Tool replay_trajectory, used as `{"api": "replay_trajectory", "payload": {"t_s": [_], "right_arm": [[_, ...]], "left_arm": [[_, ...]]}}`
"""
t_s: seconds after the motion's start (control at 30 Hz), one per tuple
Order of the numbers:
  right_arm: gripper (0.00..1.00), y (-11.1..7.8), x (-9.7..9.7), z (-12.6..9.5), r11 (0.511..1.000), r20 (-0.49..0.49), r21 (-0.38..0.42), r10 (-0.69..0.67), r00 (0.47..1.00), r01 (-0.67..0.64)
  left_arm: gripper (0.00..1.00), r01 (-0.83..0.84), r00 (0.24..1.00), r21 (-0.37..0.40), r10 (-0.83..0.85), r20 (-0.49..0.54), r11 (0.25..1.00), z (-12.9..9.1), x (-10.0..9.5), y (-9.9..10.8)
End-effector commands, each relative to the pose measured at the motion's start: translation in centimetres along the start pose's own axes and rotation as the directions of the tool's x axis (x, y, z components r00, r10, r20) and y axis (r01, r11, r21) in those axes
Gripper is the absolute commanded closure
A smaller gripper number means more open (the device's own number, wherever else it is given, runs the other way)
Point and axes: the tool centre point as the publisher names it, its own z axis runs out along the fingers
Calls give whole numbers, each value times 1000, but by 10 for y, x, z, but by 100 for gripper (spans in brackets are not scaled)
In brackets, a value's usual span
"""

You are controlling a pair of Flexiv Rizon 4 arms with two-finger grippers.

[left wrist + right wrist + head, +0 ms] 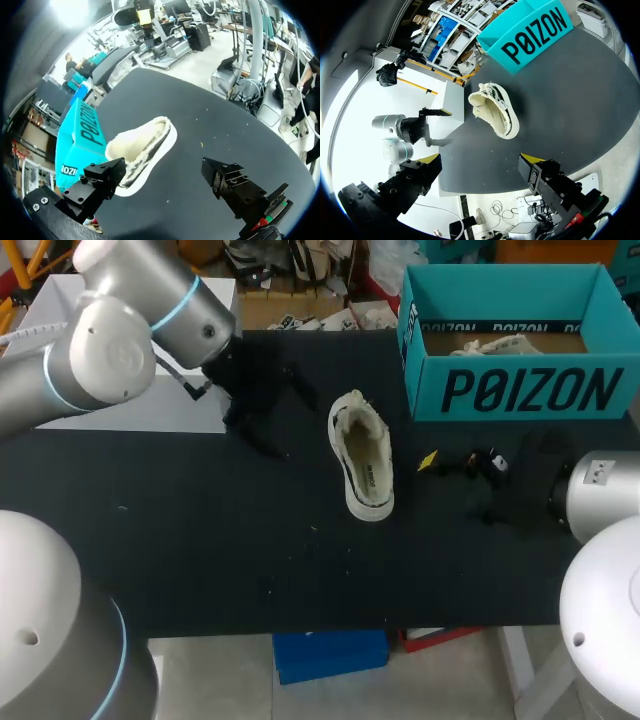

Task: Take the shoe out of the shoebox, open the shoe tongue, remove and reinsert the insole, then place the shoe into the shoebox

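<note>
Setting: robotics lab, bench set up for manipulation trials. Evidence: two grey jointed robot arms work one matte black table (200, 540), the left arm (110, 350) with blue joint rings, the right arm (600, 500) entering opposite. Props on the table: open teal shoebox (520, 390) at the far right corner, one white shoe (362, 455) near the table's middle

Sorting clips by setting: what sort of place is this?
Likely a robotics lab bench: a left arm and right arm flank a black table bearing a white shoe and an open teal shoebox.
</note>
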Motion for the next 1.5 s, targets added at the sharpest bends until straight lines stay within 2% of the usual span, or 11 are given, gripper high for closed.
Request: {"api": "replay_trajectory", "payload": {"t_s": [0.03, 0.2, 0.37, 0.5, 0.7, 0.93, 1.1, 1.27, 1.33, 1.4, 1.5], "right_arm": [[0, 0, -7, -1, 998, -39, 59, 16, 999, -14], [0, 0, -7, -1, 998, -39, 59, 16, 999, -14], [0, 0, -7, -1, 998, -39, 59, 16, 999, -14], [0, 0, -7, -1, 998, -39, 59, 16, 999, -14], [0, 0, -7, -1, 998, -39, 59, 16, 999, -14], [0, 0, -7, -1, 998, -39, 59, 16, 999, -14], [0, 32, 13, -3, 984, 64, 128, -135, 989, 126], [0, 70, 37, 1, 947, 152, 209, -278, 949, 244], [0, 80, 45, 7, 918, 182, 269, -345, 921, 290], [0, 86, 50, 15, 848, 252, 406, -461, 851, 339], [0, 93, 59, 26, 787, 252, 511, -521, 815, 345]], "left_arm": [[0, 74, 989, -41, -68, 134, 996, -34, 32, -4], [0, 174, 960, -26, -163, 228, 984, -52, 48, 6], [0, 274, 914, 67, -281, 294, 960, -60, 66, 20], [0, 318, 884, 108, -335, 324, 942, -65, 75, 28], [0, 336, 861, 153, -369, 351, 929, -72, 75, 36], [0, 341, 857, 168, -379, 349, 925, -73, 70, 39], [0, 341, 857, 168, -379, 349, 925, -73, 70, 39], [0, 341, 857, 168, -379, 349, 925, -73, 70, 39], [0, 341, 857, 168, -379, 349, 925, -73, 70, 39], [0, 341, 857, 168, -379, 349, 925, -73, 70, 39], [0, 341, 857, 168, -379, 349, 925, -73, 70, 39]]}}
